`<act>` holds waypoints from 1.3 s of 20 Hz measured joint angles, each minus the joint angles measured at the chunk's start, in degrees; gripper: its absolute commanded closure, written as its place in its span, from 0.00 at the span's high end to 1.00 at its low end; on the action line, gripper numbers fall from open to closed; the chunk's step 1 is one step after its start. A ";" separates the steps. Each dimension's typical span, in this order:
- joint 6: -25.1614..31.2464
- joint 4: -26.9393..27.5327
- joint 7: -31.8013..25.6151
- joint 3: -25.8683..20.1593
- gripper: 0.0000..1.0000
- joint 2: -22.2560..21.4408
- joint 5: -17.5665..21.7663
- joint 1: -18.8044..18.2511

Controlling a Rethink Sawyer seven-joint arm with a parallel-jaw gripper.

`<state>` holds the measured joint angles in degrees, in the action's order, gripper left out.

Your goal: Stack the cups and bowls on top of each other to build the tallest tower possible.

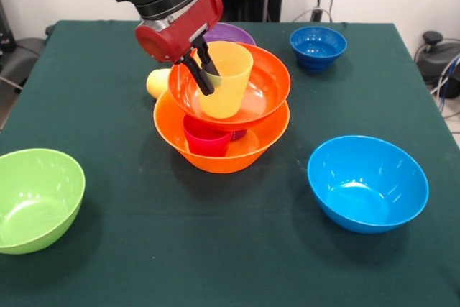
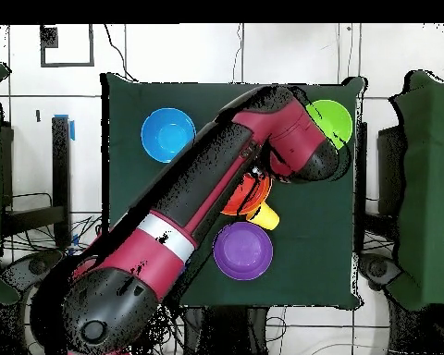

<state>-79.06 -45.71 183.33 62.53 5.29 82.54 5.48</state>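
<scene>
Far left in the front view sits the lime green bowl point(image 1: 37, 199), well apart from the action. Next comes the pale yellow cup point(image 1: 158, 83), tucked just behind the tower. Centre stage: the gripper point(image 1: 200, 68) pinches the wall of the orange-yellow cup point(image 1: 226, 78), one finger inside, one outside, the cup tilted inside the red-orange bowl point(image 1: 233, 90). That bowl rides on the red-pink cup point(image 1: 207, 138), which stands in the largest orange-yellow bowl point(image 1: 219, 145). My call: level the cup, centre it, then let go gently, because that propped bowl looks tippy. To the right, the light blue bowl point(image 1: 368, 182) and small dark blue bowl point(image 1: 318, 47) wait.
</scene>
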 measured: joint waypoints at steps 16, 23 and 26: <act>1.78 -0.75 -0.14 -1.09 0.00 0.01 0.00 0.24; 2.00 -0.78 -0.14 -1.63 0.00 0.01 0.00 0.24; 2.00 -0.79 -0.14 -1.66 0.00 0.01 0.00 0.26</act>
<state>-77.06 -46.50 183.19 60.87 5.30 82.54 5.74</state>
